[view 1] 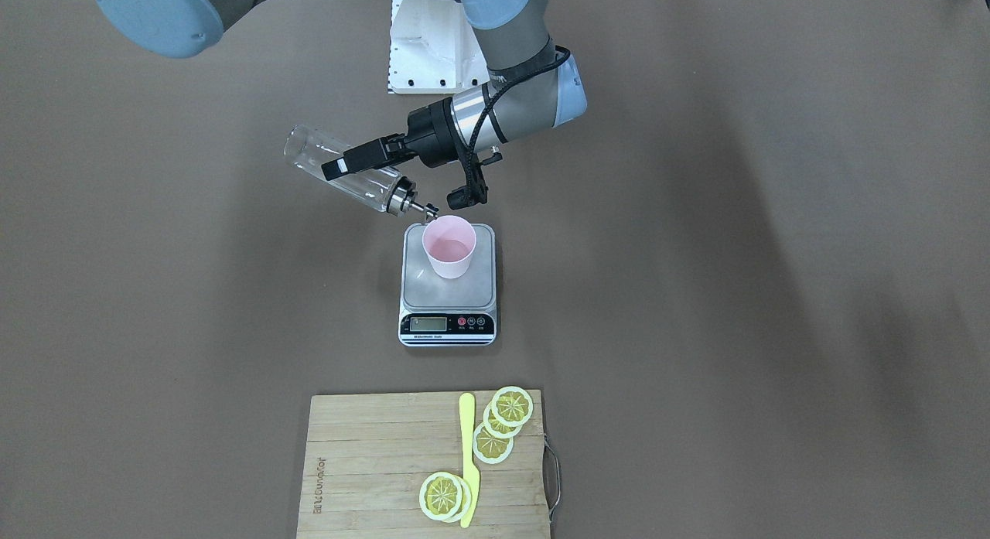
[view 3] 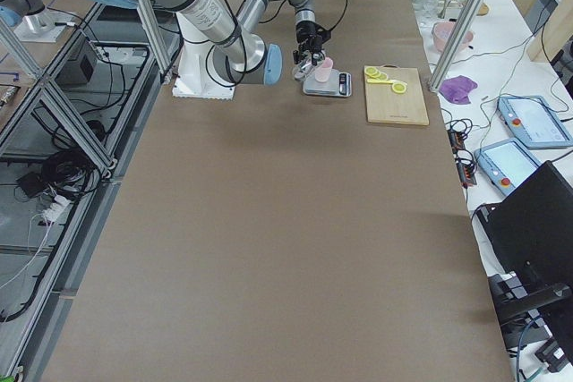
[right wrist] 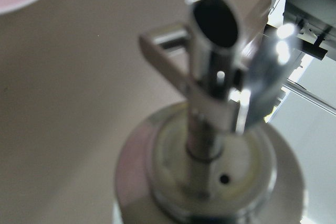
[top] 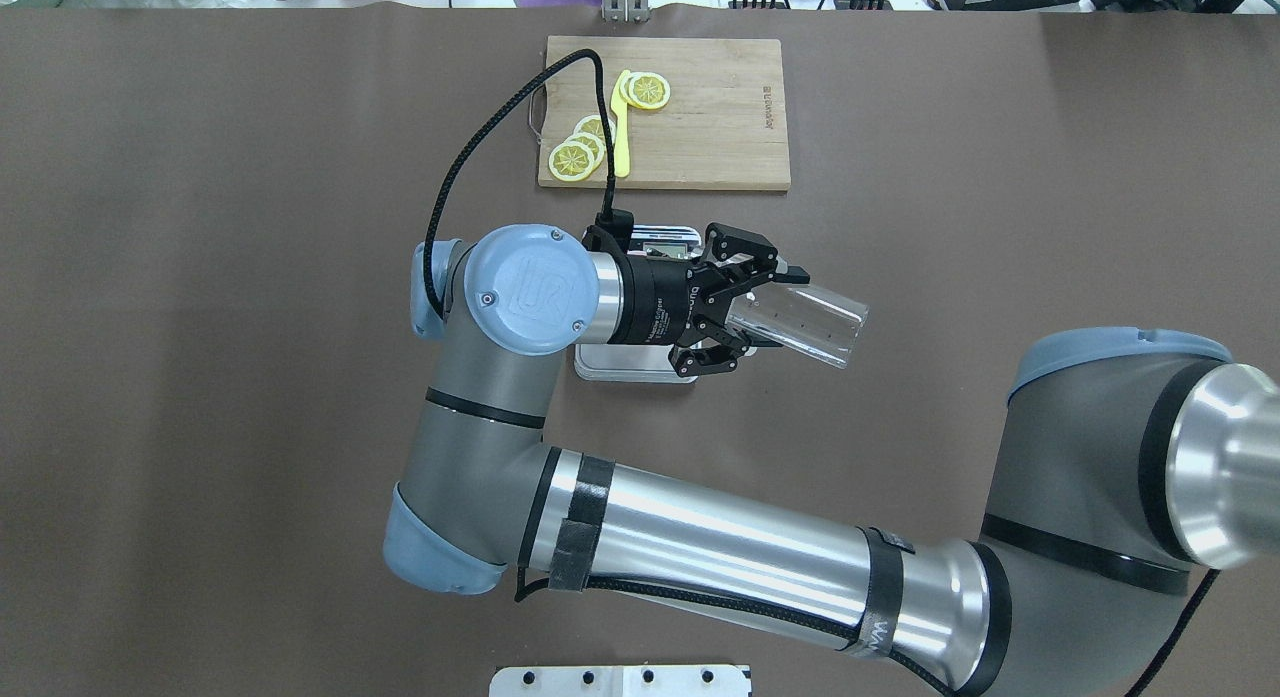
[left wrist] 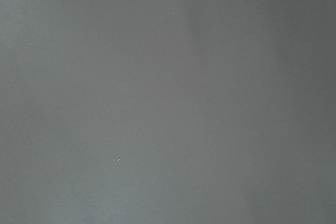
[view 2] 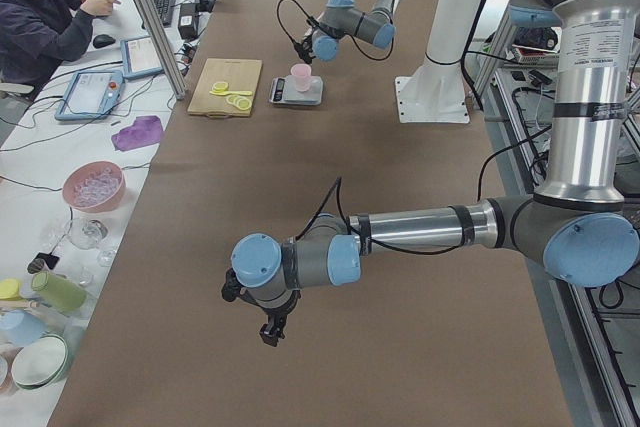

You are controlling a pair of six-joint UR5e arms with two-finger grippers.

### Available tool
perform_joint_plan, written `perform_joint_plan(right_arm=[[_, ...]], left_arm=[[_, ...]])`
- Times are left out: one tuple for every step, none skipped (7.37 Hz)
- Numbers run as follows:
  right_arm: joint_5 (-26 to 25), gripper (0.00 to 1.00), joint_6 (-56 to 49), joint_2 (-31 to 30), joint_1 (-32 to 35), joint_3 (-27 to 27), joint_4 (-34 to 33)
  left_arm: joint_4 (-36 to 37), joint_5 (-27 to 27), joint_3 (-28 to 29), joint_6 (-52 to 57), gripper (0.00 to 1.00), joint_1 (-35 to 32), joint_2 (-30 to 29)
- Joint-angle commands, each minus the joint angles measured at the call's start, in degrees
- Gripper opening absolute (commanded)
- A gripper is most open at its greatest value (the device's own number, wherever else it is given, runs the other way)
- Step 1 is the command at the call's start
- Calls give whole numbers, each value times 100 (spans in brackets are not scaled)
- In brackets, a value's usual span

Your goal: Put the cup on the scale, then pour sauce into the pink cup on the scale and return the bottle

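On the scale's (view 1: pixel 433 293) steel platform the cup (view 1: pixel 448 247) stands upright, toward the back edge, away from the display strip. Just above its rim, on the side toward the robot's right, hangs the spout (view 1: pixel 425 209) of the bottle (view 1: pixel 371 189). The bottle is tilted well past level, with its metal cap (view 1: pixel 401 199) low and its glass base high and pointing away from the scale. The spout tip is at the rim's edge, and I cannot tell whether they touch or whether any sauce is running.

The right gripper (top: pixel 770 310) clamps the bottle across the middle of its glass body with 2 fingers, 1 on each side. The cap and spout stick out toward the cup and the base sticks out the other way. Its wrist camera looks along the blurred cap and spout, with a sliver of the pink cup in the top left corner.

Beyond the scale, on the operators' side, lies a board (view 1: pixel 363 446) holding a yellow knife (view 1: pixel 468 462) and lemon slices (view 1: pixel 512 406), 3 overlapping at one end of the knife and 2 at the other.

Well apart along the table (view 1: pixel 735 291), the left gripper (view 2: pixel 270 332) hangs pointing down over bare surface. Whether it is open I cannot tell.
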Motion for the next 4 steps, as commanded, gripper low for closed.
perform_joint_plan(right_arm=[[0,0,43,41,-4,-78,-38],[0,0,43,41,-4,-122,-38],[0,0,78,50,-4,-122,-38],[0,0,96,50,-4,-122,-30]], left_arm=[[-7,-16,0,9,98,0,30],[-7,-16,0,9,98,0,30],[2,-16,0,9,98,0,30],[2,-16,0,9,98,0,30]])
